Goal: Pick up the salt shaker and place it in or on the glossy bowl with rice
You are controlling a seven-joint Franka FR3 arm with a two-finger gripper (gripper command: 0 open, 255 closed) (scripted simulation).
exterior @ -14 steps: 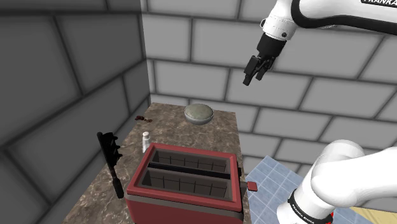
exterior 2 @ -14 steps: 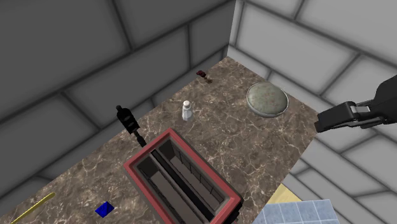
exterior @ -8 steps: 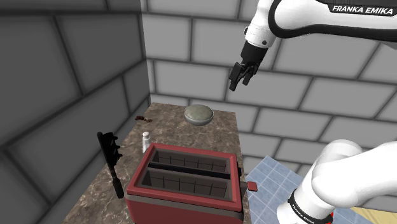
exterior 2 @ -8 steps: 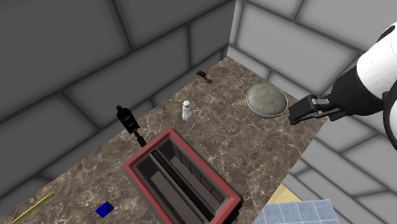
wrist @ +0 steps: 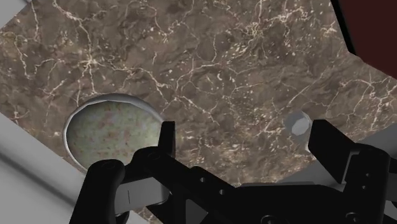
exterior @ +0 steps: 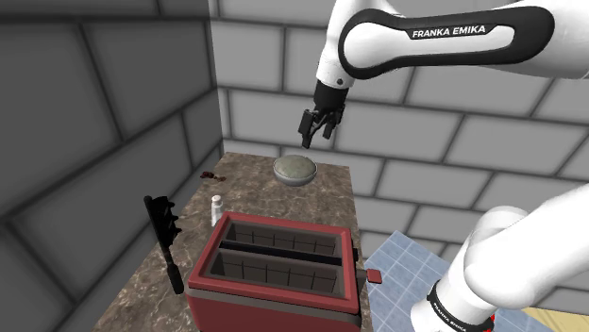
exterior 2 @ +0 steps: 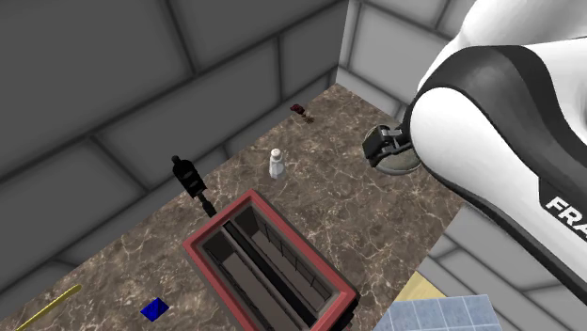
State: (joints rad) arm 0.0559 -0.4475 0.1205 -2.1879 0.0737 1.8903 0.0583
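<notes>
Moving across since earlier, the spread, empty fingers [wrist: 334, 151] now hang above the bowl [exterior: 294, 170].

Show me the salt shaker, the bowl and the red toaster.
salt shaker [exterior 2: 277, 166], second exterior view, white body.
bowl [exterior: 294, 177], shoulder view, outer wall.
red toaster [exterior: 269, 302], shoulder view, front wall.

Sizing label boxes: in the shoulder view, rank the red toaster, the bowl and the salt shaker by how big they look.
1. red toaster, largest, also nearest the camera.
2. bowl.
3. salt shaker, smallest.
</notes>
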